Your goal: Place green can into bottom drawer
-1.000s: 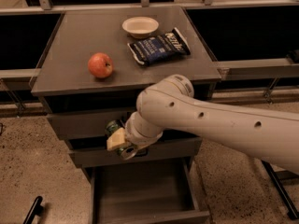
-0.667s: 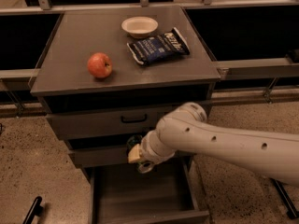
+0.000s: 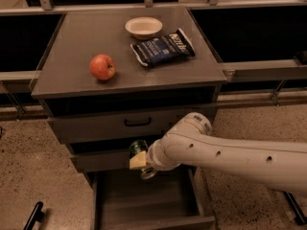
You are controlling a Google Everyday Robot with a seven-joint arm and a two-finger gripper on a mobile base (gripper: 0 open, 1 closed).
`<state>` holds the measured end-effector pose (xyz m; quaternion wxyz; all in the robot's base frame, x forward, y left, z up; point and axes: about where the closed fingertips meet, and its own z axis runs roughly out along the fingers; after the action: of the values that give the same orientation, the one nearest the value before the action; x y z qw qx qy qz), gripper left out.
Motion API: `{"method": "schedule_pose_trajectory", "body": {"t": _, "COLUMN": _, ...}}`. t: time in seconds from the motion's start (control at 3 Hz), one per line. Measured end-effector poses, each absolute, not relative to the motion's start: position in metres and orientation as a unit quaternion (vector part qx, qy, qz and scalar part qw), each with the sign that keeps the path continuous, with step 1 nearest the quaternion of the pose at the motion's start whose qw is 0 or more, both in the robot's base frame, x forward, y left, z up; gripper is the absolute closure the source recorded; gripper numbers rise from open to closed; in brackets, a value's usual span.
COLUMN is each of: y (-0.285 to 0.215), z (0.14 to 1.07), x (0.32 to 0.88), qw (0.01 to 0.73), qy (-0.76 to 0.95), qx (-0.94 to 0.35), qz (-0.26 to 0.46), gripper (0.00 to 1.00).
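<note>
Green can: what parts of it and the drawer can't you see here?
All in the camera view:
- Green can: its middle is hidden by the gripper, which holds it above the bottom drawer.
- Bottom drawer: front cut off by the lower edge; right back corner hidden by the arm.

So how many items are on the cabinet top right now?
3: red apple front left, white bowl at back, blue chip bag beside it. The gripper holds the green can over the open bottom drawer.
</note>
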<state>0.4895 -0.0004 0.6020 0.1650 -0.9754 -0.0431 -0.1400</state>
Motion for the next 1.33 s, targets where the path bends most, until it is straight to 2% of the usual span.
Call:
{"method": "schedule_pose_trajectory", "body": {"t": 0.33, "y": -0.008, "z": 0.577, "x": 0.491, "qw": 0.156, "qy": -0.028, "qx": -0.979, "qz": -0.125, "gripper": 1.00}}
{"method": "schedule_pose_trajectory", "body": {"t": 1.0, "y": -0.069, "z": 0.428, "x": 0.487, "qw": 0.163, "qy": 0.063, "qx": -0.980, "qz": -0.099, "gripper": 1.00}}
{"method": "schedule_pose_trajectory", "body": {"t": 1.33, "y": -0.070, "z": 0.415, "x": 0.485, "qw": 0.164, "qy": 0.060, "qx": -0.980, "qz": -0.099, "gripper": 1.00}}
